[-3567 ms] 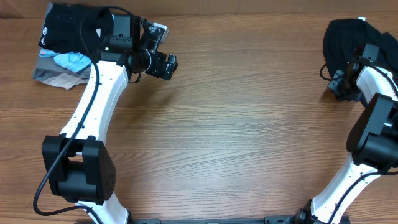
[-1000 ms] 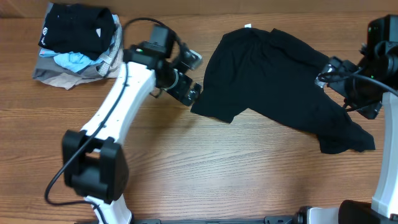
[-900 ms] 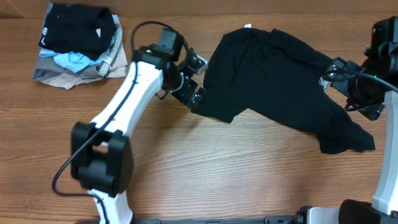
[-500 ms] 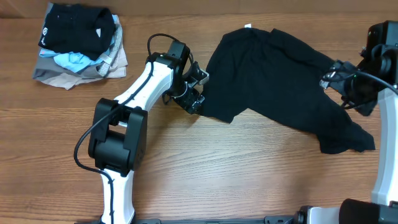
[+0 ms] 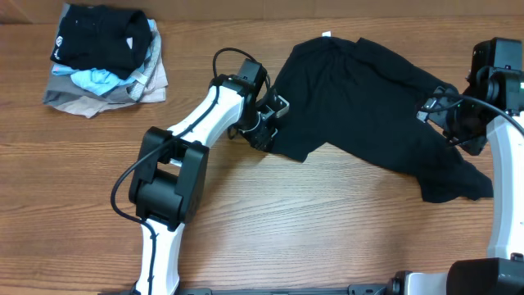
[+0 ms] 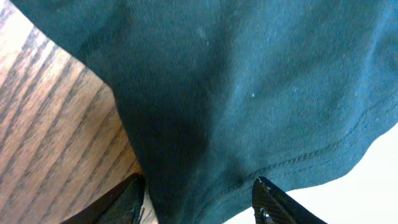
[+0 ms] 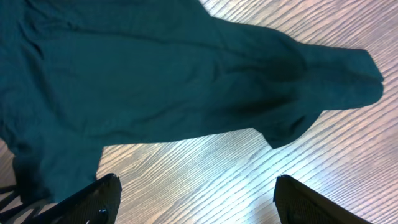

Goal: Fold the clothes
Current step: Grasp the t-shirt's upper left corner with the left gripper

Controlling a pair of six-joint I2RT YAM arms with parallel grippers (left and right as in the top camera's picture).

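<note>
Wood-grain table [image 5: 327,229], brown, fills the overhead view. The clothes [image 5: 360,98], one big plain black shirt-like piece, lie spread and rumpled across the centre-right of the table, not folded. There's a small white label [image 5: 327,35] at the far edge. One lobe hangs toward the near right.

My left gripper [image 5: 274,123] sits at the garment's left edge. In the left wrist view the stitched hem of the clothes [image 6: 249,74] runs between the two fingertips [image 6: 273,202]. The jaws stand partly apart with cloth in the gap. I can't tell if the pads press on it.

My right gripper [image 5: 452,123] is over the right part of the garment. In the right wrist view its fingers [image 7: 93,199] are spread wide. Bare table [image 7: 249,174] shows between them, the black fabric [image 7: 155,81] lies just beyond, and nothing is held.

A pile of folded clothes [image 5: 102,57] sits at the far left corner, well apart: a black piece with a white logo on top, light blue, grey and beige under it.
</note>
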